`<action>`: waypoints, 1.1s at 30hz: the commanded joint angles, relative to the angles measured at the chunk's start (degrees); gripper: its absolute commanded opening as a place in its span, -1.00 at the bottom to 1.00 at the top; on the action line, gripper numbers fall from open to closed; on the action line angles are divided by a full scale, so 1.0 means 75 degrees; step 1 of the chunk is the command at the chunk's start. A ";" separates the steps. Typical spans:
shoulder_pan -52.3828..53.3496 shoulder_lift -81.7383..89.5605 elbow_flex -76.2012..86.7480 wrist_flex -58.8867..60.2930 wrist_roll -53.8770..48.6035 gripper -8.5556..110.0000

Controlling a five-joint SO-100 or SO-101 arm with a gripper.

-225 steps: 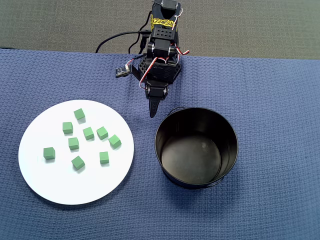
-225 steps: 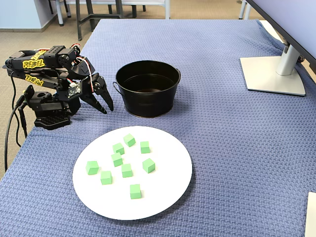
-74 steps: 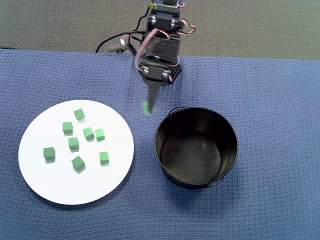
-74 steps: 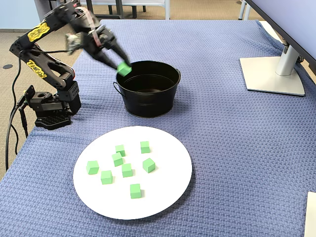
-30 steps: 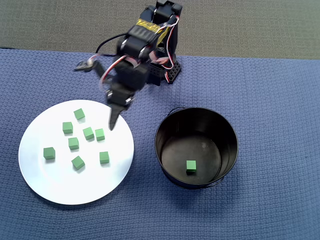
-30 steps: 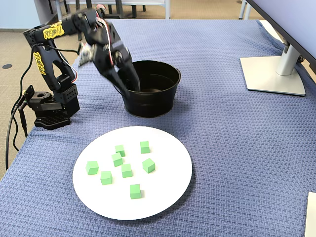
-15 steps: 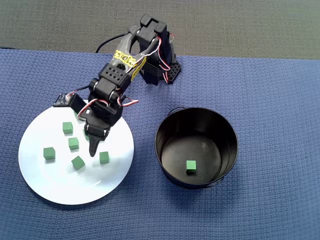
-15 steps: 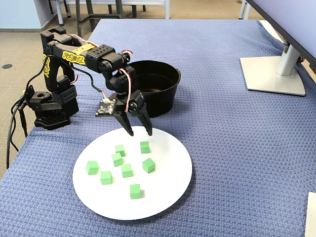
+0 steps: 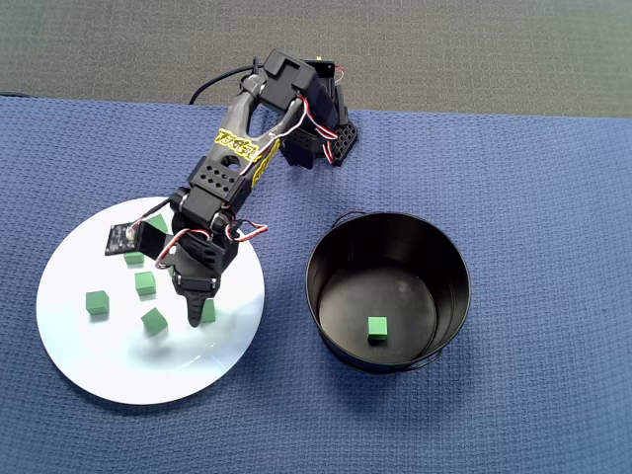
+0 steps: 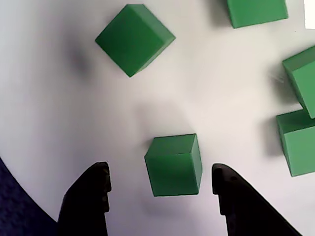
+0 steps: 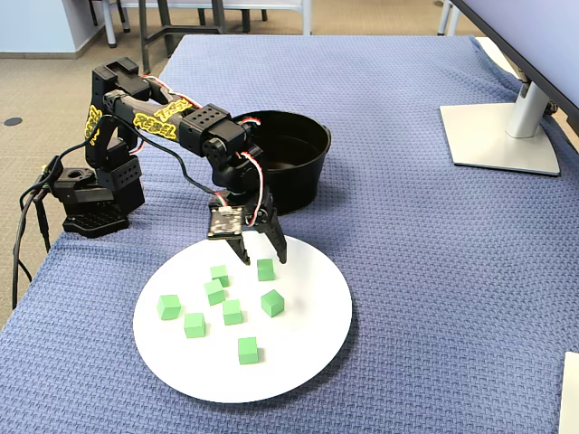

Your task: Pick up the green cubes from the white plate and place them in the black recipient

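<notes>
My gripper (image 10: pixel 160 169) is open and low over the white plate (image 10: pixel 74 98), its fingers (image 10: pixel 91 196) standing on either side of one green cube (image 10: pixel 173 164) without touching it. In the fixed view the gripper (image 11: pixel 262 256) straddles that cube (image 11: pixel 265 268) near the plate's (image 11: pixel 298 353) far edge. Several more green cubes (image 11: pixel 232 312) lie loose on the plate. From overhead the gripper (image 9: pixel 197 314) partly covers the cube (image 9: pixel 209 312). One green cube (image 9: pixel 376 329) lies on the bottom of the black recipient (image 9: pixel 459 286), right of the plate (image 9: pixel 118 365).
The arm's base (image 11: pixel 90 194) stands at the table's left edge in the fixed view, behind the plate. The black recipient (image 11: pixel 298 185) sits just beyond the gripper. A grey monitor stand (image 11: pixel 502 136) occupies the far right. Blue cloth (image 9: pixel 533 197) covers the table.
The gripper let a cube go into the black recipient, swung across to the plate, and over the last half second came down further, straddling a cube.
</notes>
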 commanded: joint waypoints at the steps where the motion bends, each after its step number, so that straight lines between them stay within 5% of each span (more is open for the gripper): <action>1: -0.0105 0.0152 -0.0117 0.0000 -0.0902 -0.53; 15: 0.0328 -0.0129 0.0281 -0.0562 -0.2672 -0.52; 33: 0.0152 -0.0223 0.0633 -0.1148 -0.2414 -0.58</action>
